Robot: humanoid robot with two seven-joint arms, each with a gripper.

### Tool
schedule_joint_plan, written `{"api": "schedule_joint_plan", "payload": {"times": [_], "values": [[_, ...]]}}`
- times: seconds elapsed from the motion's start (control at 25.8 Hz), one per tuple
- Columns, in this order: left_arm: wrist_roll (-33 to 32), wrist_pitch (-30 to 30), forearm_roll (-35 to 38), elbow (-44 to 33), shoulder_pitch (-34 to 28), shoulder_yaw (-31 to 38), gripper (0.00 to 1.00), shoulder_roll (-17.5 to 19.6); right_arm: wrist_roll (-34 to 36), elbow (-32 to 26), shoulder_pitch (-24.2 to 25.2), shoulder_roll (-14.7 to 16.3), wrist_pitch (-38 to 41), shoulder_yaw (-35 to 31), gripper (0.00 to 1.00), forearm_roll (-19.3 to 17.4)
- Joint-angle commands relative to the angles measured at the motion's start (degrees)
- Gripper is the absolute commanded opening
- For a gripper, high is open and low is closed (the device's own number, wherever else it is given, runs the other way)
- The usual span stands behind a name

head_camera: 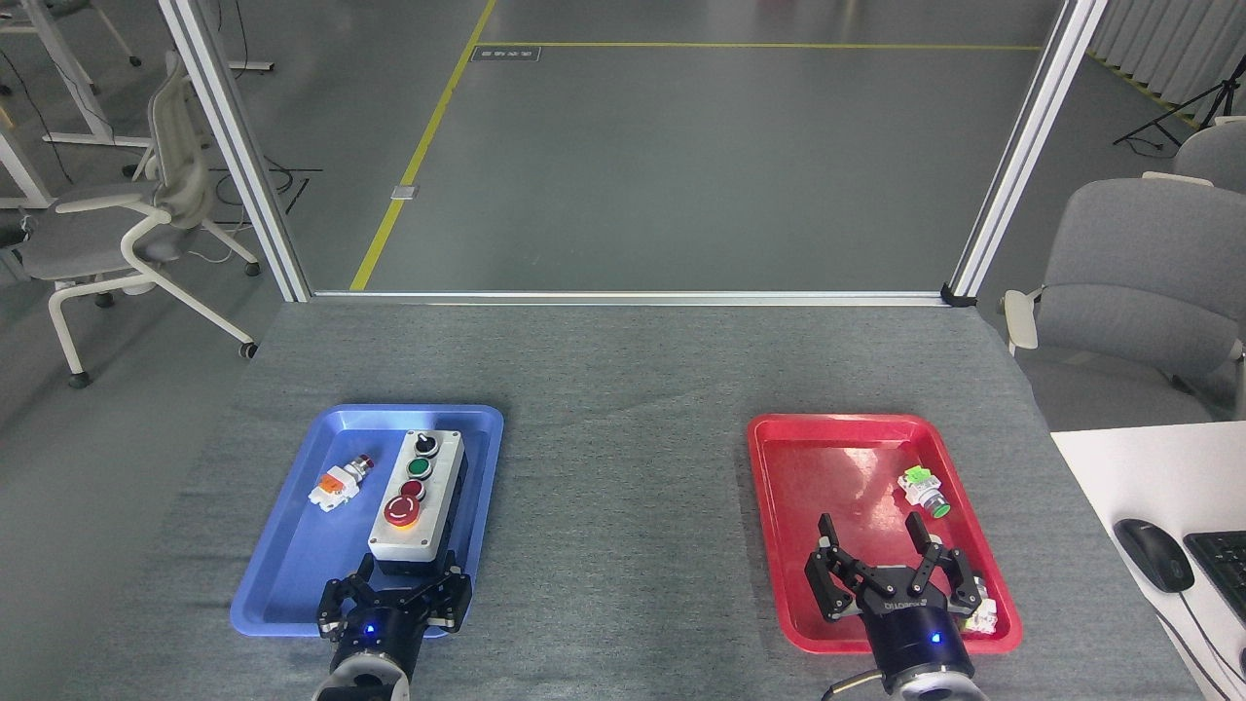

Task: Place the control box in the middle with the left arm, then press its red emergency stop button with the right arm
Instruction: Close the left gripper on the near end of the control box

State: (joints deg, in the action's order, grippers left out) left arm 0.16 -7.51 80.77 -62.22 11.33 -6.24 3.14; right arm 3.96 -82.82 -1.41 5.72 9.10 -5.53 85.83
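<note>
A small orange-and-white switch part [338,483] lies in the blue tray [292,560], just left of the control box [419,498] and apart from it. The red tray [837,458] sits well to the right; in it a green-capped button part [925,491] rests near the far right side, and a small white piece [983,611] lies at the near right corner, partly hidden by the right gripper [869,545].

The control box is a long grey-topped box with black sides, lying flat in the right half of the blue tray. Its top carries a black knob at the far end, then a green button, a small red one, and the big red stop button [402,510] on a yellow ring at the near end.

The left gripper [396,584] hangs over the tray's near edge, right at the near end of the box — its fingers spread apart, holding nothing. The right gripper hovers above the near part of the red tray, fingers also splayed and empty.

Both trays rest on a grey felt-like tabletop [623,409]. Beyond it are a metal frame [238,156], a grey floor with yellow lines, office chairs [127,224] either side, and a white desk [1139,477] with a mouse [1154,554] at the right.
</note>
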Motion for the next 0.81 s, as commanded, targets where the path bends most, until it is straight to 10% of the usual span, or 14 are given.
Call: {"api": "schedule_joint_plan", "payload": {"times": [0.0, 0.77], "values": [[-1.48, 0.3, -2.11, -0.09, 0.36, 1.06, 0.99, 0.64, 0.0, 0.11, 0.0, -0.27, -0.14, 0.08, 0.99, 0.04], [-1.74, 0.92, -4.83, 4.92, 5.19, 1.15, 0.99, 0.73, 0.09, 0.11, 0.0, -0.97, -0.32, 0.08, 0.99, 1.09]]}}
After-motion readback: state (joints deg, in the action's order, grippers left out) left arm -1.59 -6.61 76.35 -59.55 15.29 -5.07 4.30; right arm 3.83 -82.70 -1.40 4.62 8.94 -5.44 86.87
